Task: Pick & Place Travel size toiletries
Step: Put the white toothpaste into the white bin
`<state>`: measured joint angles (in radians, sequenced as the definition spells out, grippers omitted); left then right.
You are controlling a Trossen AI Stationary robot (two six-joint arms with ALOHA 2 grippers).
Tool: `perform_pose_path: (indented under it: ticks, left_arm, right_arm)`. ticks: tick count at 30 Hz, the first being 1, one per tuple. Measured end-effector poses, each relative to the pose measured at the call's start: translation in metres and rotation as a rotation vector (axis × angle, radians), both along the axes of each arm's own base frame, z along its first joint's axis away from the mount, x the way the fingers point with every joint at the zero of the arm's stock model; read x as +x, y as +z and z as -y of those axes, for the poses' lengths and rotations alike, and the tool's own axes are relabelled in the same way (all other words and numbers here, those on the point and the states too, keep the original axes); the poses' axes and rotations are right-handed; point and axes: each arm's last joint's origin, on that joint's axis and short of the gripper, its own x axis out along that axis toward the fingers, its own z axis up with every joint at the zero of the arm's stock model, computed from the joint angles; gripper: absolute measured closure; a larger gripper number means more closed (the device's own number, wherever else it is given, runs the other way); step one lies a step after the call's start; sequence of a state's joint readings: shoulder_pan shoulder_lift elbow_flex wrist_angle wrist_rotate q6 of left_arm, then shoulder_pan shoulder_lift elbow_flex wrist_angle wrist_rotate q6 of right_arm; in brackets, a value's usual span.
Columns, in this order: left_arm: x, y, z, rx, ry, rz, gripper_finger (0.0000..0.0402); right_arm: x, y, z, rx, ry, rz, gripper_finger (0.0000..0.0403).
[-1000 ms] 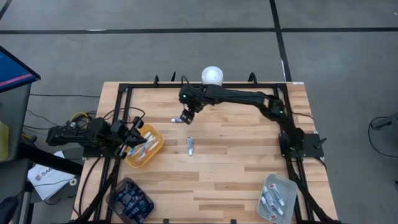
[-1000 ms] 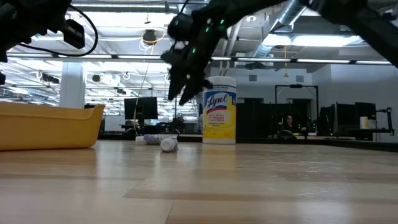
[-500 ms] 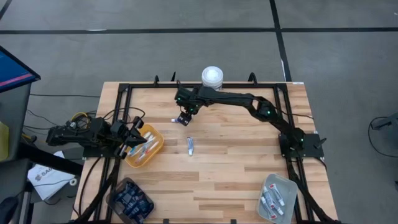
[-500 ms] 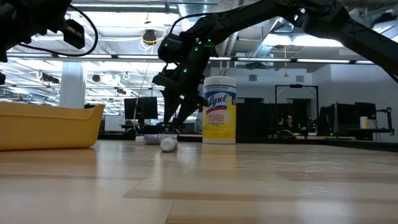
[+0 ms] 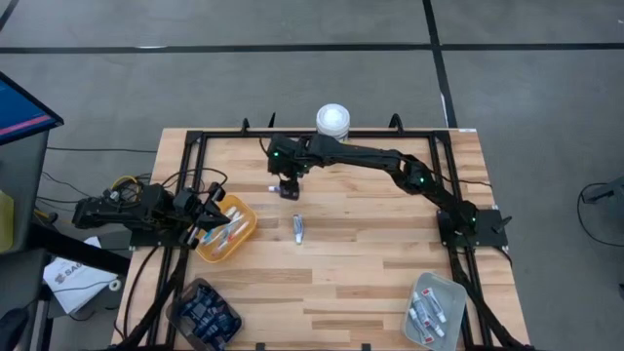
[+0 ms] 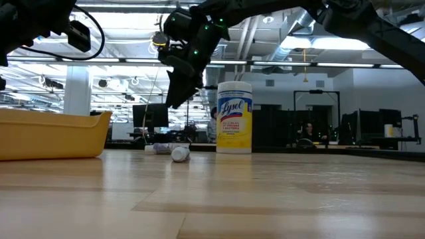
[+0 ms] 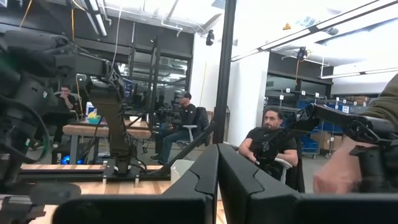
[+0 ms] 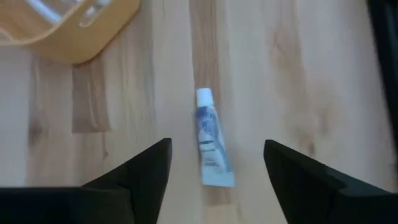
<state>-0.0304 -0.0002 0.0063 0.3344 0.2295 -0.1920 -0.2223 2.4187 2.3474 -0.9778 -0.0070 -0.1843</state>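
Only R wrist cam: right gripper (image 8: 217,167) open over tube (image 8: 211,138).

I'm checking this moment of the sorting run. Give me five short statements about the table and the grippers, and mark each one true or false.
1. The right gripper is open, with a small white-and-blue tube on the wood between its fingers' line of sight. True.
2. The left gripper is wide open. False: it is shut, beside the yellow plastic bin.
3. The yellow canister with a white lid stands upright. True.
4. The grey tray is at the table's far left. False: near right corner.
5. The yellow bin is empty. False: it holds items.
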Motion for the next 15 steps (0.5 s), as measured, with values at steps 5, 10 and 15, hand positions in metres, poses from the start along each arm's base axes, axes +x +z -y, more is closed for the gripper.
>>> perform_pose_path:
  ticks: [5,10,15]
  left_arm:
    - [0.0,0.0,0.0,0.0,0.0,0.0,0.04]
    - [0.0,0.0,0.0,0.0,0.0,0.0,0.04]
    - [0.0,0.0,0.0,0.0,0.0,0.0,0.04]
  right_arm:
    - [-0.003,0.0,0.005,-0.047,0.025,-0.036,0.0117]
    - [-0.003,-0.012,0.014,-0.07,0.057,-0.074,0.0104]
    - [0.0,-0.02,0.017,-0.061,0.048,-0.075,0.0107]
